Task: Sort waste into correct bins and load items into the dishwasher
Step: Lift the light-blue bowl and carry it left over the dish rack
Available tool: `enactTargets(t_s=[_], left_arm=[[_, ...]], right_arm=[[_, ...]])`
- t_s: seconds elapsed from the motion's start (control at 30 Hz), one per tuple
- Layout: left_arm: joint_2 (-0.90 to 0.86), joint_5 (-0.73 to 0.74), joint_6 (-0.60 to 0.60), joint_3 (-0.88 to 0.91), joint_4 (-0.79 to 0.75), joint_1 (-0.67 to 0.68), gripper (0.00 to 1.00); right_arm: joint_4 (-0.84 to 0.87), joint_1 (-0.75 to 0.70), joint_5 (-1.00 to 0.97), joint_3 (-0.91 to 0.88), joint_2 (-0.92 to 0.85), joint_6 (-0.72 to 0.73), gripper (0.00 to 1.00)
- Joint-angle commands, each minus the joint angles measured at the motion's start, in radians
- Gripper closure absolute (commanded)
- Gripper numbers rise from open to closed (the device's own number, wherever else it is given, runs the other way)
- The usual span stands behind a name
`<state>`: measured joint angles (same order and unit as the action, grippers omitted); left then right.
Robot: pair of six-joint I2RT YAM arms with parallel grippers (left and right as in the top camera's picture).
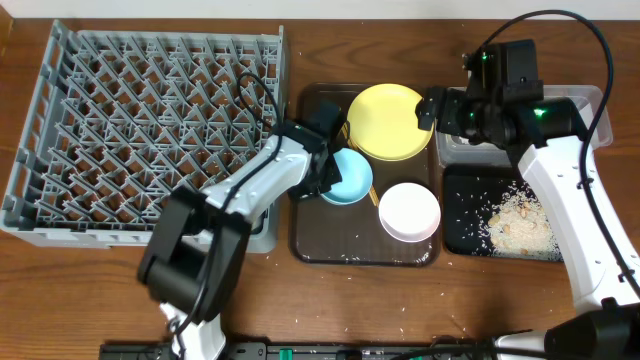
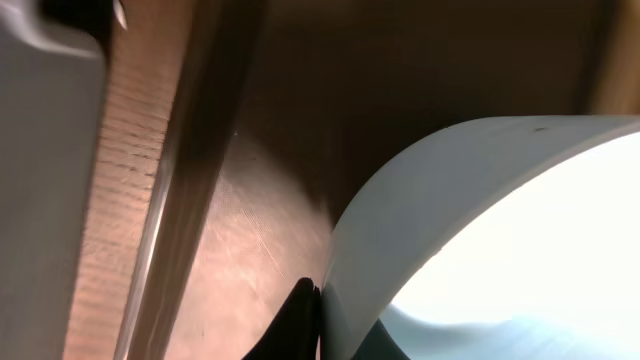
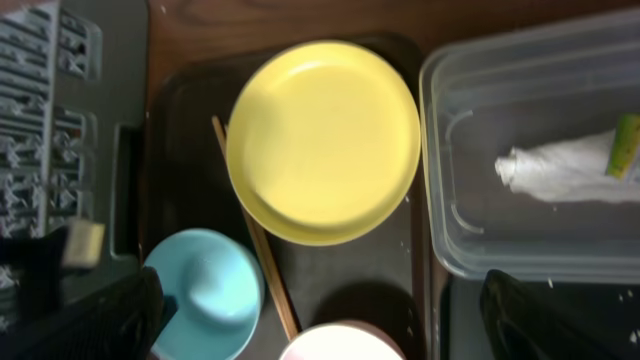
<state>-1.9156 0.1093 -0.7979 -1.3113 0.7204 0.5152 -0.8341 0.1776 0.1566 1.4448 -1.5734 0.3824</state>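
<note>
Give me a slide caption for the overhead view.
Left gripper shut on the light blue bowl; right gripper open near the yellow plate.

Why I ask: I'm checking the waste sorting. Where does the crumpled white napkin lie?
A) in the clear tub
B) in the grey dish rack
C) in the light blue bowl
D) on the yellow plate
A: the right wrist view shows the crumpled white napkin lying inside the clear tub, next to the green-and-yellow wrapper.
</note>
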Motion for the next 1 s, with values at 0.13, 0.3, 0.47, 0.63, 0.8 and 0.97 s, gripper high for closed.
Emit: enactTargets(t_s=[0.13, 0.3, 0.47, 0.63, 0.8, 0.97], left_arm=[[0.238, -0.005, 0.074, 0.000, 0.007, -0.054, 0.92], [0.298, -0.005, 0.091, 0.000, 0.045, -0.106, 0.93], [0.331, -0.006, 0.140, 0.000, 0.093, -0.167, 0.93], [0.353, -0.009, 0.220, 0.000, 0.113, -0.231, 0.93], [0.354, -0.018, 0.314, 0.000, 0.112, -0.284, 0.93], [0.354, -0.112, 0.361, -0.005, 0.117, -0.304, 0.93]], right_arm=[[0.052, -0.035, -0.104, 0.005, -0.002, -0.024, 0.01], [0.083, -0.156, -0.115, 0.007, -0.001, -0.024, 0.01], [0.090, -0.349, -0.060, 0.007, -0.001, 0.067, 0.01], [0.090, -0.505, -0.013, 0.007, -0.001, 0.084, 0.01], [0.082, -0.610, 0.010, 0.007, -0.001, 0.085, 0.01], [0.082, -0.638, 0.073, 0.007, -0.001, 0.085, 0.01]])
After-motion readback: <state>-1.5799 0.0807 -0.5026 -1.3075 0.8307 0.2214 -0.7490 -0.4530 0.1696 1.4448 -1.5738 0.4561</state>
